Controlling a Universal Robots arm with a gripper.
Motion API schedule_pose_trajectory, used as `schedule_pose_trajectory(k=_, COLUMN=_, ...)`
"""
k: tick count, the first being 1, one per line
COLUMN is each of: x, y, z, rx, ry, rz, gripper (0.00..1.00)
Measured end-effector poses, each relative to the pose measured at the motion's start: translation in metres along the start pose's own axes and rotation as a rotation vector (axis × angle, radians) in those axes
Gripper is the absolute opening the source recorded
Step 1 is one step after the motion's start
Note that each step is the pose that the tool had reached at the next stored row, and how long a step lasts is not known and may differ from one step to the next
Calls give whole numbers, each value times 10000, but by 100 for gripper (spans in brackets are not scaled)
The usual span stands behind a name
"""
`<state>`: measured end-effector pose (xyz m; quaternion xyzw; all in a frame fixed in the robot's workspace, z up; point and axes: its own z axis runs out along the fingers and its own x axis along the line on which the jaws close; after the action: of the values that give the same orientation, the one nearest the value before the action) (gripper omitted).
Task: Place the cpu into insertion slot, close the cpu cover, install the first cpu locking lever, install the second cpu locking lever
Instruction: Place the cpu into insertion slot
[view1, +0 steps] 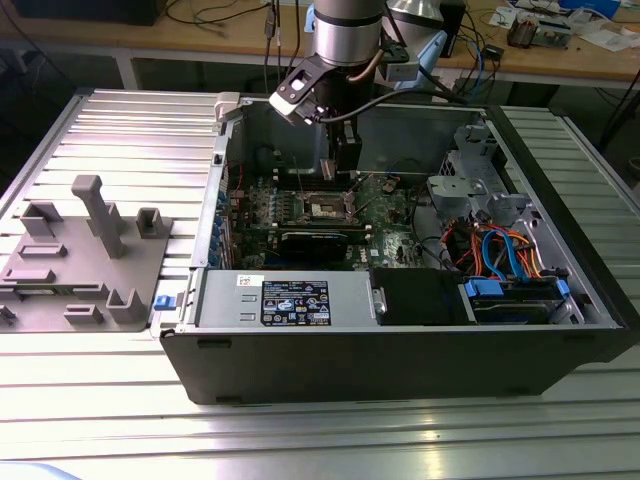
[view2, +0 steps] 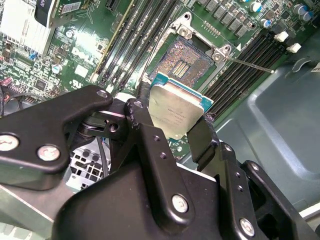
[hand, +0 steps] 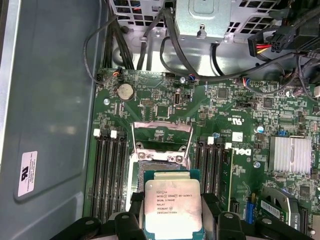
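Pincer (view2: 174, 122) grips the cpu (view2: 176, 107) by its edges, just short of the insertion slot (view2: 182, 60) ahead, cpu cover (hand: 161, 124) raised; placing step, demanding square alignment.

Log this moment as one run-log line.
gripper: shut on square silver-topped cpu | cpu: held off dark-centred square insertion slot, unseated | thin silvery frame cpu cover: raised open

cpu (hand: 172, 207): between the fingers of the gripper (view2: 170, 122), over one edge of the insertion slot (hand: 160, 161), not in it.
insertion slot: on the motherboard (hand: 165, 100), memory slots (hand: 107, 175) on both sides.
cpu cover (hand: 162, 124): raised at the slot's side away from the cpu.
motherboard: inside the computer case (view1: 400, 365).
fixture (view1: 95, 215): on the table (view1: 130, 120), at the exterior view's left of the case.
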<state>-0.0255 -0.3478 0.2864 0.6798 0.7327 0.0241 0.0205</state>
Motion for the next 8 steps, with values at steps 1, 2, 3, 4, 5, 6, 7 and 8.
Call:
schedule_pose_trajectory(k=1, x=0, y=0, z=0, rx=0, ry=-1, rz=14, gripper=54)
schedule_pose_trajectory(k=2, x=0, y=0, z=0, rx=0, ry=-2, rz=23, gripper=54)
schedule_pose_trajectory(k=3, x=0, y=0, z=0, rx=0, ry=-2, rz=32, gripper=54)
schedule_pose_trajectory(k=4, x=0, y=0, z=0, rx=0, ry=-3, rz=44, gripper=54)
schedule_pose_trajectory(k=5, x=0, y=0, z=0, rx=0, ry=-4, rz=53, gripper=54)
schedule_pose_trajectory(k=6, x=0, y=0, z=0, rx=0, ry=-4, rz=64, gripper=54)
schedule_pose_trajectory(k=7, x=0, y=0, z=0, rx=0, ry=-4, rz=73, gripper=54)
schedule_pose_trajectory(k=8, x=0, y=0, z=0, rx=0, ry=-5, rz=83, gripper=54)
